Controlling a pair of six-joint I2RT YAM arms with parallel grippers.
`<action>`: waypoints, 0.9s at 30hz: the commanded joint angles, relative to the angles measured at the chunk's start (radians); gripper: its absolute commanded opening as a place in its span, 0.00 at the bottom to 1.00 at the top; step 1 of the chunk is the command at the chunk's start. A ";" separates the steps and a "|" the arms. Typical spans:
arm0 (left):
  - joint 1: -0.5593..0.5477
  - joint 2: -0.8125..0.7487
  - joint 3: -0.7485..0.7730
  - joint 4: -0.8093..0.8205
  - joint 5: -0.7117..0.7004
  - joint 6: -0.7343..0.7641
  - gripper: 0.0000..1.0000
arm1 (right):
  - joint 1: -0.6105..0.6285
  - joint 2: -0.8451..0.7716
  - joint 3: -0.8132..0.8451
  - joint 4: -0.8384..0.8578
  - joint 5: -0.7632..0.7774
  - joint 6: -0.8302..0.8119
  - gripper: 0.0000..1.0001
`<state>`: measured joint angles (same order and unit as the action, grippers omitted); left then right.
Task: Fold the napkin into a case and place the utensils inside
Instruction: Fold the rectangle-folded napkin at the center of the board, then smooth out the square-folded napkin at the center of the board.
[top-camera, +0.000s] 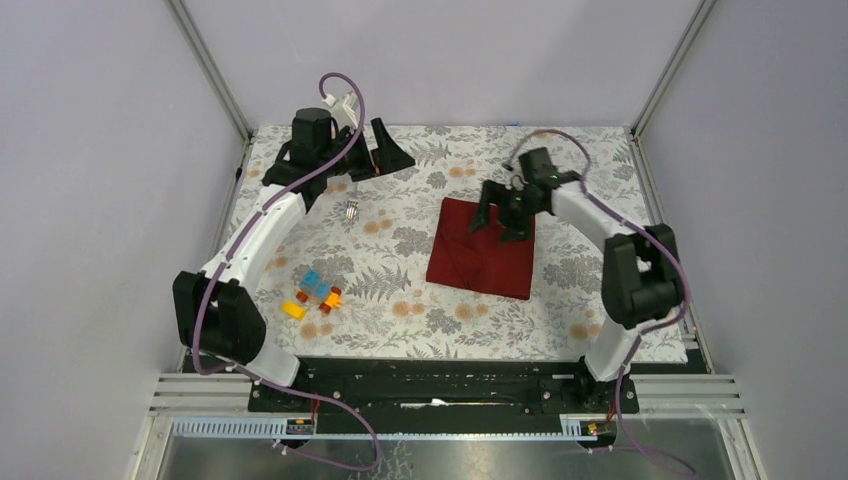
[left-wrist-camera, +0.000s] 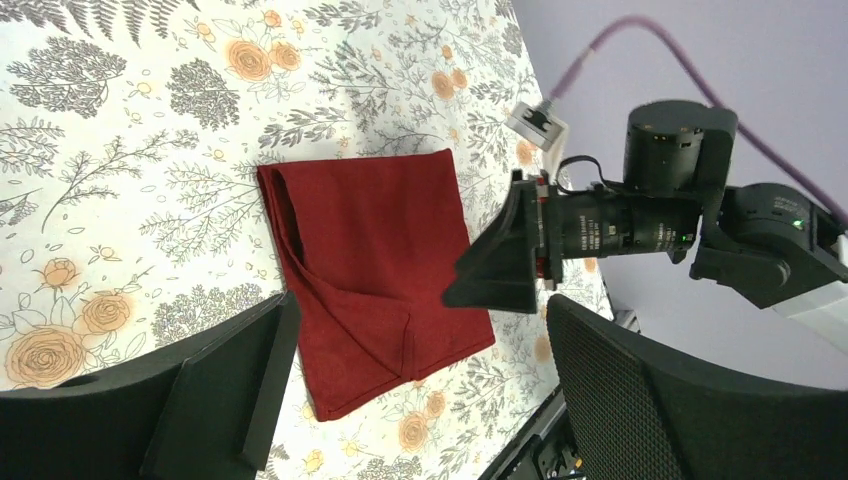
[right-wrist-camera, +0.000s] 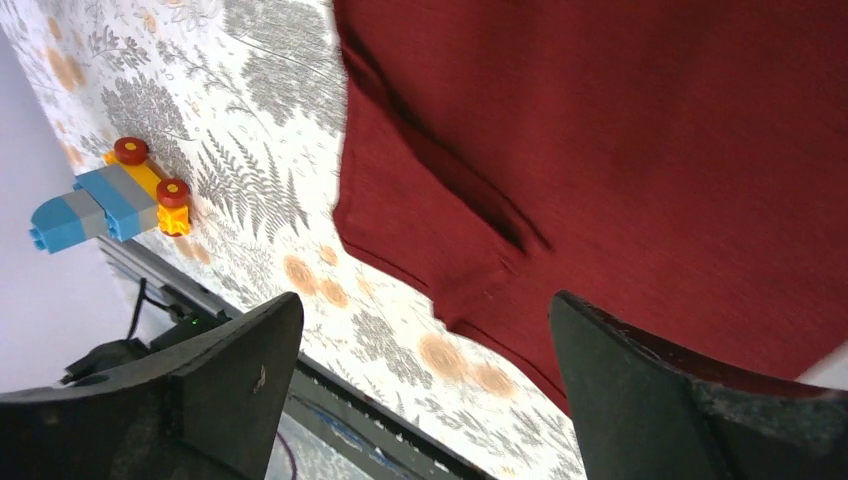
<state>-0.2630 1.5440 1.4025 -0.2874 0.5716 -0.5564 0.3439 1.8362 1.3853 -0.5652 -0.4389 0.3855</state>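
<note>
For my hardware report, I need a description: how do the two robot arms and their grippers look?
Both the left arm and the right arm have white links with black joints, and a purple cable runs along each. The left gripper and right gripper are black, with wedge-shaped fingers.

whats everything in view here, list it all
napkin: one, dark red, partly folded, right of centre
utensils: count unclear, silver, far side left of centre
toy blocks: small cluster, blue, yellow, orange and red, near left
tablecloth: one, white with grey leaves and orange flowers, covers the table
left gripper: one, black, open, far left, apart from the napkin
right gripper: one, black, open, above the napkin
</note>
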 joint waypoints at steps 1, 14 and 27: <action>-0.012 -0.053 -0.026 -0.009 -0.033 -0.015 0.99 | -0.108 -0.119 -0.251 0.187 -0.190 0.062 1.00; -0.143 -0.333 -0.426 -0.062 -0.064 -0.052 0.99 | -0.126 -0.136 -0.644 0.772 -0.358 0.293 0.82; -0.147 -0.429 -0.360 -0.181 -0.125 -0.019 0.99 | -0.126 -0.065 -0.660 0.903 -0.367 0.391 0.69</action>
<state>-0.4107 1.1423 0.9890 -0.4534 0.4744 -0.5987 0.2142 1.7668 0.7238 0.2749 -0.7902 0.7483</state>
